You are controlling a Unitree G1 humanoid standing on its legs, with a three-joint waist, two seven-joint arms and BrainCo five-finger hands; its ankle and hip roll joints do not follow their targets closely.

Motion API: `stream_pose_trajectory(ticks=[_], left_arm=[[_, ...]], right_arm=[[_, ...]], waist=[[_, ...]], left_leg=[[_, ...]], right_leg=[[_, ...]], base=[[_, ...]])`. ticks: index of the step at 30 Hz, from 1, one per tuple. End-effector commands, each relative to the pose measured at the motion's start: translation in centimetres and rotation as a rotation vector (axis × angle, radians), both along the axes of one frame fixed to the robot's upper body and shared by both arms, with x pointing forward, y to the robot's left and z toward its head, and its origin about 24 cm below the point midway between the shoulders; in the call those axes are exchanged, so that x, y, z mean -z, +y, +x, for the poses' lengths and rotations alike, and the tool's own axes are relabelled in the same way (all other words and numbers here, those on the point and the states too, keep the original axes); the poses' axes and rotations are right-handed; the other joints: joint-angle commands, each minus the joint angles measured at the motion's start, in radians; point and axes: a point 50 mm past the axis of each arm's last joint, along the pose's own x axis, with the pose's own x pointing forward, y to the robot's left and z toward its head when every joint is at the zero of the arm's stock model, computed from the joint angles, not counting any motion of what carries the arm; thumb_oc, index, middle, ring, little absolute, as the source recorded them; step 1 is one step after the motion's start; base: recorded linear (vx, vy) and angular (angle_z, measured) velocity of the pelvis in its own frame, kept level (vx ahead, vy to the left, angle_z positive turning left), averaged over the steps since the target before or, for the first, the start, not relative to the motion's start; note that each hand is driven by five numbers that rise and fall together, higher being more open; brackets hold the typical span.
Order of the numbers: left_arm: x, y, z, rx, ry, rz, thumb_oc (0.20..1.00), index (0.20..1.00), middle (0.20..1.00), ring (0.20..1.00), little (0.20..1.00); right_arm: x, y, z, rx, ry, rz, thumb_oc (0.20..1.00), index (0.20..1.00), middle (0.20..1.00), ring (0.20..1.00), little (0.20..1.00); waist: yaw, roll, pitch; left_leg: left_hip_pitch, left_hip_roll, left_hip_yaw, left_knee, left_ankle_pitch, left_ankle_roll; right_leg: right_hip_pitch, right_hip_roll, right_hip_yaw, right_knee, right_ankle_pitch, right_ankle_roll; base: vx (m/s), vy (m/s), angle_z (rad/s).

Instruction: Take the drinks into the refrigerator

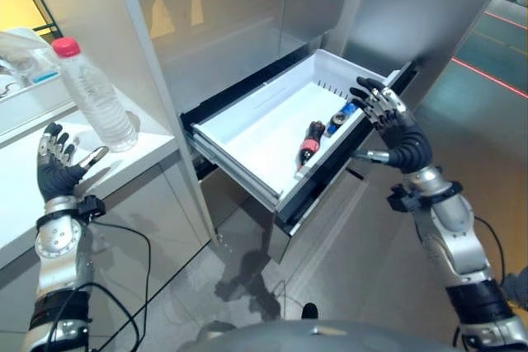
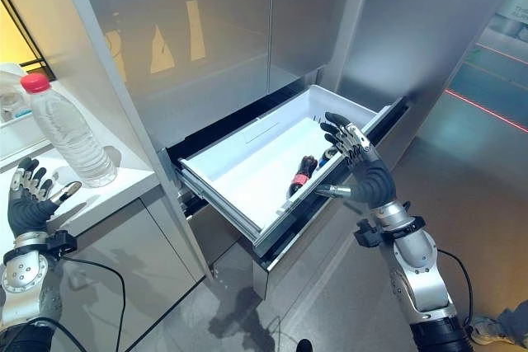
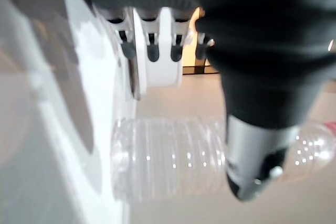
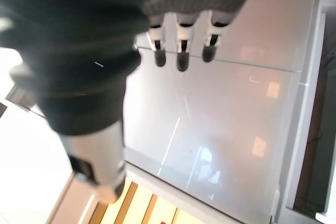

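On counter, water bottle (image 1: 97, 96) upright just beyond left hand (image 1: 56, 166), fingers released; right hand (image 1: 396, 129) spread above drawer (image 1: 247, 133).

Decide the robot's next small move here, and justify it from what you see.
Probably close the open left hand on the water bottle: it stands on the white counter beside that hand, while the drawer is open, holding two drinks, with the right hand open above its front.

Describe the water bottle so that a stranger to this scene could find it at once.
Left of the refrigerator and its open drawer is a white counter. The water bottle stands upright near its edge: clear and ribbed with a red cap, unlike the small dark bottles in the drawer.
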Motion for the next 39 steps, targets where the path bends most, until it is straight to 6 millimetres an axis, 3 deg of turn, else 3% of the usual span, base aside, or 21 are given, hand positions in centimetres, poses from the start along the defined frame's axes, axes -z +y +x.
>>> stream_pose_trajectory(ticks=[1,8,14,28,29,30,31,39], left_arm=[[-2.7,-0.5,2.1,0.041,-0.074,0.059,1.0,1.0,1.0,1.0,1.0],[-2.9,-2.0,3.9,0.126,-0.025,0.124,1.0,1.0,1.0,1.0,1.0],[-1.5,-2.5,4.7,0.144,0.051,0.131,1.0,1.0,1.0,1.0,1.0],[0.5,-3.9,4.9,0.195,0.106,0.099,1.0,1.0,1.0,1.0,1.0],[0.9,-4.1,4.9,0.193,0.111,0.086,0.843,0.843,0.843,0.843,0.843],[0.9,-4.1,4.9,0.193,0.111,0.086,0.482,0.482,0.482,0.482,0.482],[1.0,-4.1,4.8,0.19,0.115,0.084,0.2,0.2,0.2,0.2,0.2],[1.8,-4.1,4.6,0.162,0.116,0.05,0.2,0.2,0.2,0.2,0.2]], right_arm=[[-3.7,0.9,-0.8,-0.083,-0.165,0.016,1.0,1.0,1.0,1.0,1.0],[-3.3,0.9,-1.1,-0.099,-0.145,0.004,1.0,1.0,1.0,1.0,1.0],[-3.1,0.8,-1.4,-0.101,-0.138,0.014,1.0,1.0,1.0,1.0,1.0],[-2.8,0.9,-1.8,-0.117,-0.135,0.029,1.0,1.0,1.0,1.0,1.0],[-2.8,1.0,-1.8,-0.117,-0.134,0.029,1.0,1.0,1.0,1.0,1.0],[-2.8,1.0,-1.8,-0.117,-0.134,0.029,1.0,1.0,1.0,1.0,1.0],[-2.8,0.9,-1.8,-0.115,-0.133,0.028,1.0,1.0,1.0,1.0,1.0],[-2.6,0.9,-2.0,-0.107,-0.133,0.038,1.0,1.0,1.0,1.0,1.0]], waist=[[-0.01,0.017,0.049],[-0.03,0.023,0.039],[-0.047,0.033,0.034],[-0.074,0.046,0.03],[-0.076,0.046,0.029],[-0.076,0.046,0.029],[-0.077,0.045,0.027],[-0.08,0.041,0.023]], left_leg=[[0.003,-0.069,-0.011,0.015,-0.066,0.108],[0.017,-0.069,-0.003,0.011,-0.071,0.104],[0.025,-0.072,0.013,0.01,-0.074,0.104],[0.033,-0.074,0.051,0.012,-0.082,0.106],[0.033,-0.073,0.051,0.012,-0.083,0.106],[0.033,-0.073,0.051,0.011,-0.083,0.106],[0.033,-0.073,0.052,0.012,-0.083,0.106],[0.035,-0.072,0.055,0.011,-0.087,0.106]], right_leg=[[0.026,0.034,-0.007,0.166,-0.154,0.005],[0.04,0.035,0.0,0.152,-0.153,0.004],[0.046,0.036,0.015,0.141,-0.146,0.006],[0.033,0.044,0.052,0.135,-0.134,0.009],[0.032,0.045,0.054,0.135,-0.134,0.009],[0.032,0.045,0.054,0.135,-0.134,0.009],[0.031,0.046,0.056,0.135,-0.134,0.009],[0.033,0.048,0.056,0.137,-0.136,0.009]], base=[[0.01,0.006,-0.07],[0.01,0.007,-0.06],[0.01,0.009,-0.05],[0.0,0.001,-0.08],[0.01,0.001,-0.14],[0.02,-0.001,-0.11],[0.02,-0.004,-0.06],[0.0,0.0,-0.01]])
